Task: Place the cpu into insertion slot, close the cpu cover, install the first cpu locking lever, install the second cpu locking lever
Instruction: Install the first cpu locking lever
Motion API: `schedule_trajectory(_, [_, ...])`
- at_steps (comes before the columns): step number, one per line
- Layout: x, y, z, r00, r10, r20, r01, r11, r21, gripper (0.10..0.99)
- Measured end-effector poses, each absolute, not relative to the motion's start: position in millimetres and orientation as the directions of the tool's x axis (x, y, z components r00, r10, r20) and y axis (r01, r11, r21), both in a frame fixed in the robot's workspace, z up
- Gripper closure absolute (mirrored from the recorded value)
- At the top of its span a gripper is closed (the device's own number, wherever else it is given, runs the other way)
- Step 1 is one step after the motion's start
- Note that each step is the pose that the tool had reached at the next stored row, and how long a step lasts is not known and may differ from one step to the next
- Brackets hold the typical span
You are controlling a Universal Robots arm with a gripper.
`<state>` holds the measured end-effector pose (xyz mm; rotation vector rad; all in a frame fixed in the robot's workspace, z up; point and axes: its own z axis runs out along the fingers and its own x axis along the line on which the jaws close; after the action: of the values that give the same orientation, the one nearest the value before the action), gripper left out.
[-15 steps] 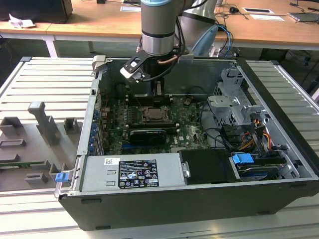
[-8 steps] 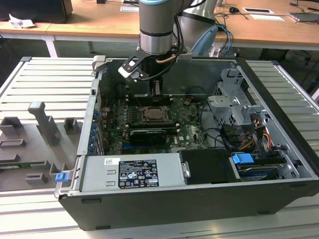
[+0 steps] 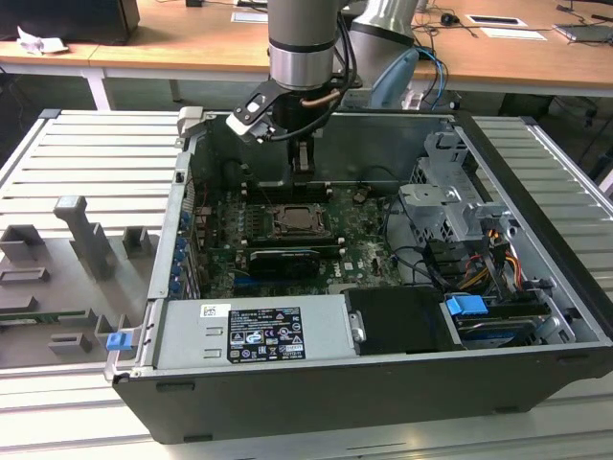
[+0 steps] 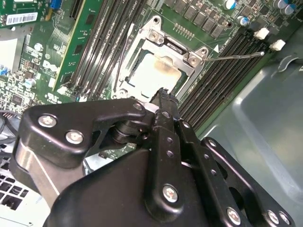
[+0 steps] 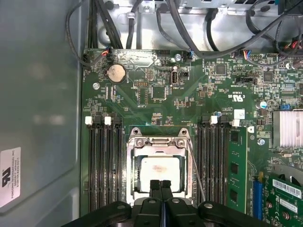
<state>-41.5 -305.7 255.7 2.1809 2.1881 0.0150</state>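
The cpu [image 5: 158, 171] shows its pale silver top in the insertion slot [image 3: 292, 222] of the green motherboard. The silver cpu cover [image 5: 159, 142] lies flat around it, and the chip shows through its square cut-out [image 4: 152, 75]. One thin wire locking lever [image 4: 236, 56] angles out over the black memory slots, seen also in the first wrist view [image 5: 197, 171]. A second lever [image 4: 124, 54] sticks out from the socket's opposite side. My gripper [image 5: 161, 185] hovers just above the socket's edge, shut, its black fingertips [image 4: 163, 94] pressed together with nothing between them. In the exterior view the gripper [image 3: 303, 165] hangs inside the case.
The open computer case [image 3: 536, 287] surrounds the board with steel walls. Black memory slots [image 5: 102, 165] flank the socket on both sides. A drive cage and cables [image 3: 450, 206] fill the exterior view's right, and a power supply [image 3: 254, 331] sits in front.
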Motion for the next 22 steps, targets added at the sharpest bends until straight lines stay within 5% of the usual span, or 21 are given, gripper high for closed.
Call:
schedule_trajectory(16, [-41.5,-305.7,263.2,-0.004,1.000,-0.030,0.999,0.006,0.044,0.980])
schedule_trajectory(22, [-41.5,-305.8,263.1,-0.097,0.995,-0.030,0.994,0.098,0.043,0.980])
